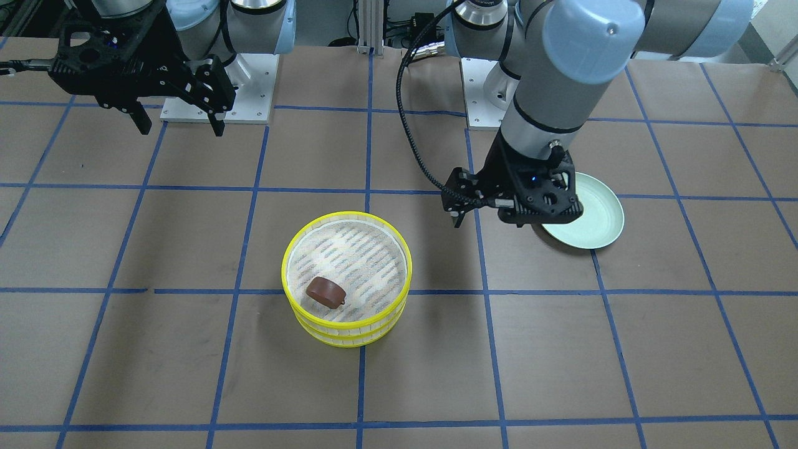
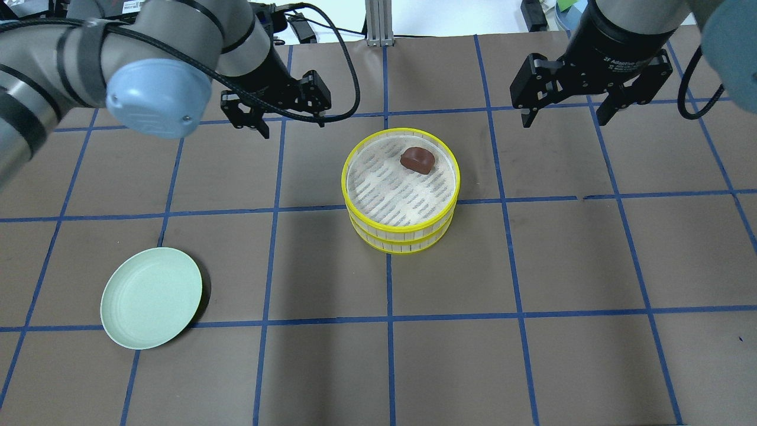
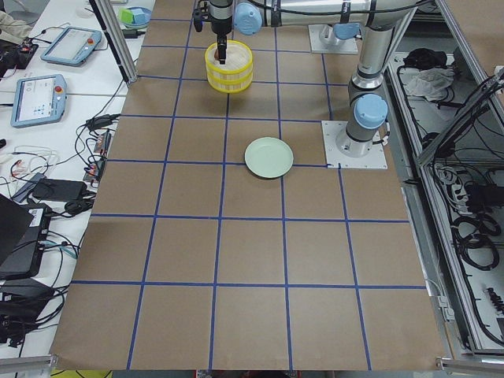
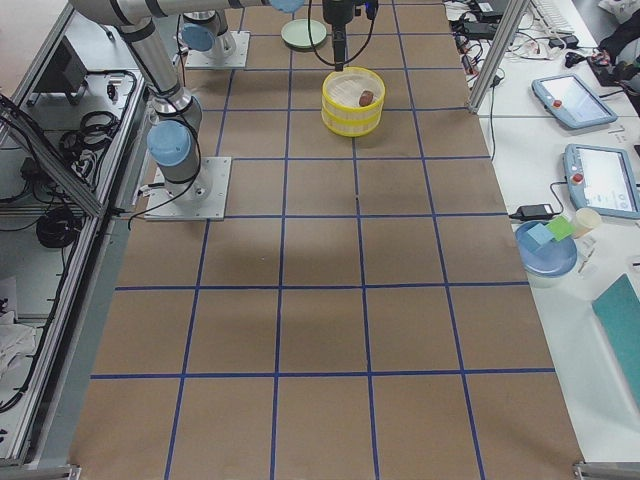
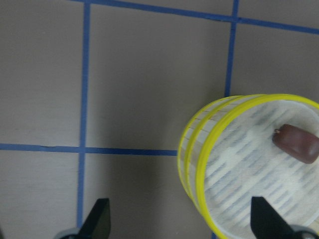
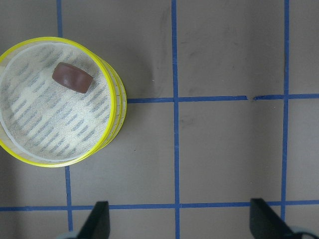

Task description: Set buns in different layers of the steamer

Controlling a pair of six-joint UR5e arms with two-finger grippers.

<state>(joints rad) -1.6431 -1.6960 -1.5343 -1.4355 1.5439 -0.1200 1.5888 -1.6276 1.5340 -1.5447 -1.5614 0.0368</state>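
Any white lettering [image 2: 624, 59] on the right arm's black wrist body is too small to read.

The right gripper [image 2: 566, 117] hangs above the table [image 2: 532, 367], to the far right of the steamer. Its jaws are spread wide, with nothing between them and nothing touched. The left gripper [image 5: 183, 223] hangs to the far left of the steamer, its jaws just as wide apart and holding nothing.

The two steamer layers stand stacked near the table's middle, the upper layer [image 2: 393, 192] squarely on the lower layer [image 2: 402, 242]. The lower layer's inside is hidden. The dark reddish-brown bun [image 2: 417, 160] lies on the upper layer's slatted floor, in its far part and close to the yellow rim.

A pale green plate [image 2: 151, 296] sits well apart, to the near left.
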